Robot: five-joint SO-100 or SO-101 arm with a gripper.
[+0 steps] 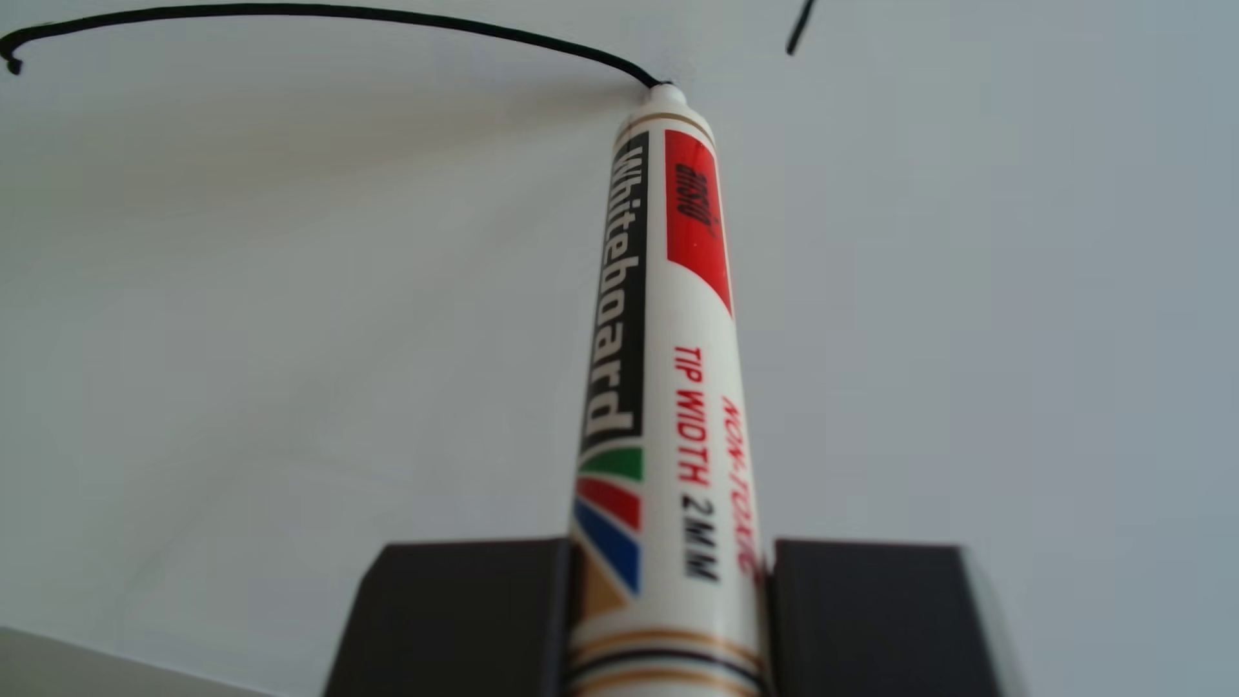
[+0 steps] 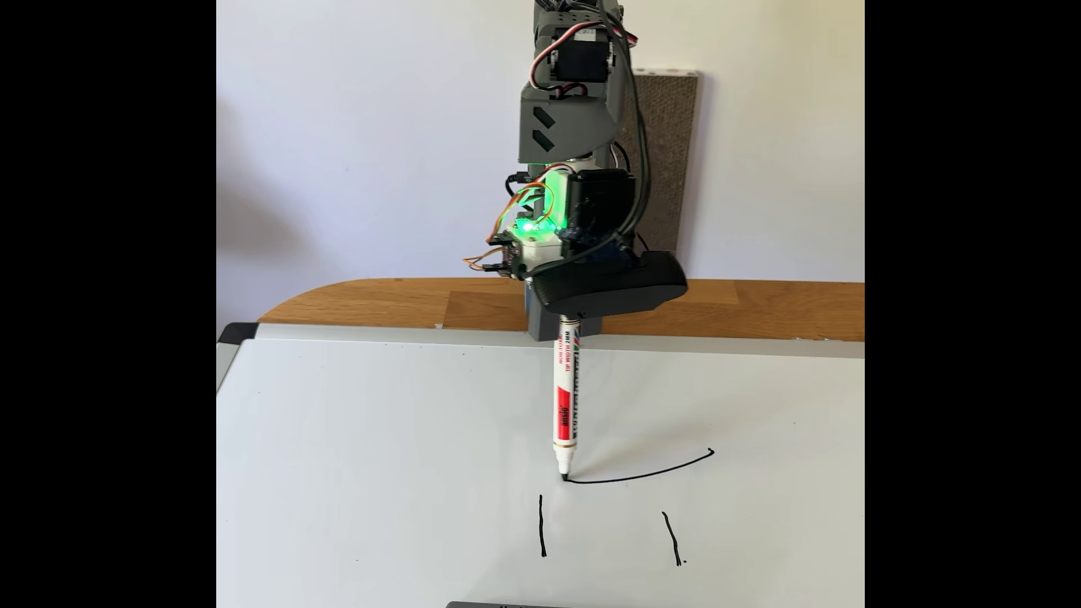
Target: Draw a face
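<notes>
The gripper (image 1: 670,603) has its two dark jaws closed on the barrel of the whiteboard marker (image 1: 660,348), which stands nearly upright in the fixed view with its tip (image 2: 564,476) touching the whiteboard (image 2: 374,456) at the end of a curved stroke (image 2: 643,475). Two short vertical strokes (image 2: 542,526) sit just below that curve, well apart from each other. If the curve is the mouth, I'd say the arm should keep pressure light and even, hold the marker steady in the clamp and sweep smoothly so the line doesn't skip or wobble.
</notes>
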